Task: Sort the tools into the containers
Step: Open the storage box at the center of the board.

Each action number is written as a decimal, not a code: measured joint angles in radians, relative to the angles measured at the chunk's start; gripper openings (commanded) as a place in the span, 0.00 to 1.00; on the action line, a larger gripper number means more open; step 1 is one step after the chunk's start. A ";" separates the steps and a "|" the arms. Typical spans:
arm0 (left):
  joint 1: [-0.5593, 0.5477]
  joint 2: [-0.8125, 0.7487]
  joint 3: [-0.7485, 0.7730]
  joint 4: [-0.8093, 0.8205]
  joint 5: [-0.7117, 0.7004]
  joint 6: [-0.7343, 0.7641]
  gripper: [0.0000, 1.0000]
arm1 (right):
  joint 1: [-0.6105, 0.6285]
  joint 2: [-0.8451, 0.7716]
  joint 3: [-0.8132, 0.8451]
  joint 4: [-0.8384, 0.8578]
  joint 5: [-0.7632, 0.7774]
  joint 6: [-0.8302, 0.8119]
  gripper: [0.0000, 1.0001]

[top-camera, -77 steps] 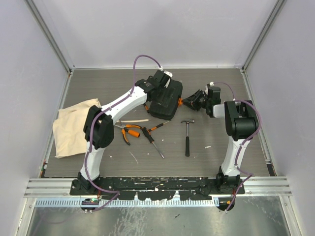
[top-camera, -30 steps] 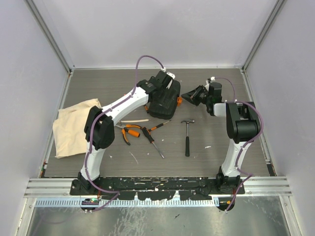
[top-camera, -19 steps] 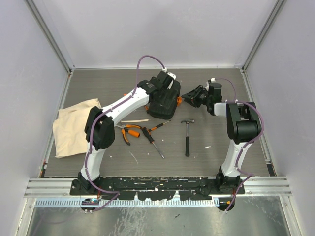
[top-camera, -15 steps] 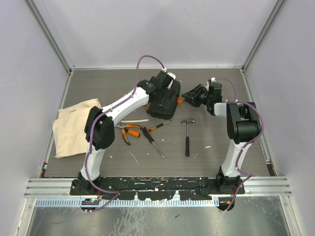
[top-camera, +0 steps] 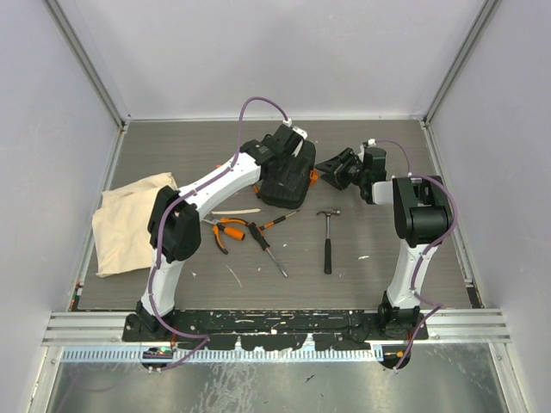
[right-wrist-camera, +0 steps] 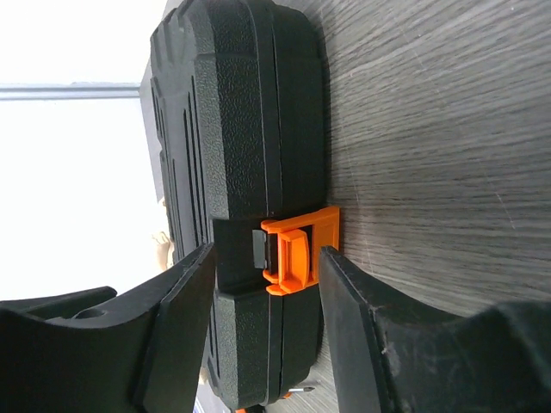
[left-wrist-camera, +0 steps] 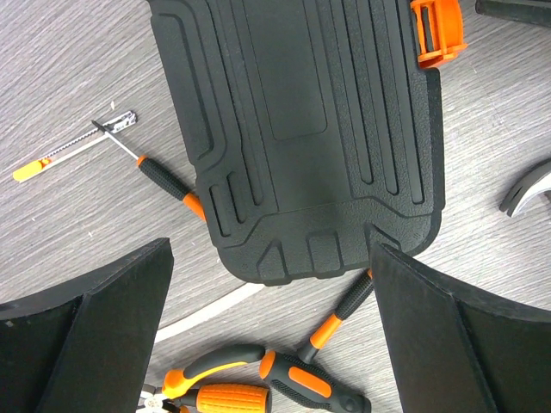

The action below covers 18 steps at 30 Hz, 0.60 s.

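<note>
The black tool case [top-camera: 288, 178] lies closed at the table's middle back. My left gripper [top-camera: 288, 144] hovers open above it, and its wrist view shows the lid [left-wrist-camera: 301, 129] between the wide fingers [left-wrist-camera: 86, 344]. My right gripper [top-camera: 334, 170] is open at the case's right side, its jaws either side of the orange latch [right-wrist-camera: 297, 254] without clamping it. The hammer [top-camera: 327, 237], pliers [top-camera: 225, 231] and screwdrivers [top-camera: 265, 239] lie in front of the case. A thin orange-tipped driver [left-wrist-camera: 73, 148] lies beside the case. The beige cloth bag [top-camera: 129, 219] sits at the left.
A thin pale stick [top-camera: 234, 211] lies between the case and the pliers. White enclosure walls and metal rails surround the grey table [top-camera: 387, 258]. A single orange latch [left-wrist-camera: 435, 30] shows on the case's edge.
The right gripper's jaws have opened from shut, beside the case's orange latch. The left arm and the tools have not moved.
</note>
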 measured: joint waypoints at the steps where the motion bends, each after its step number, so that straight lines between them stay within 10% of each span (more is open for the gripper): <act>1: 0.000 0.000 0.000 0.000 0.000 0.000 0.98 | 0.000 0.000 0.000 0.000 0.000 0.000 0.56; 18: 0.000 0.000 -0.002 -0.006 0.000 0.000 0.98 | 0.007 0.075 0.000 0.074 -0.053 0.064 0.42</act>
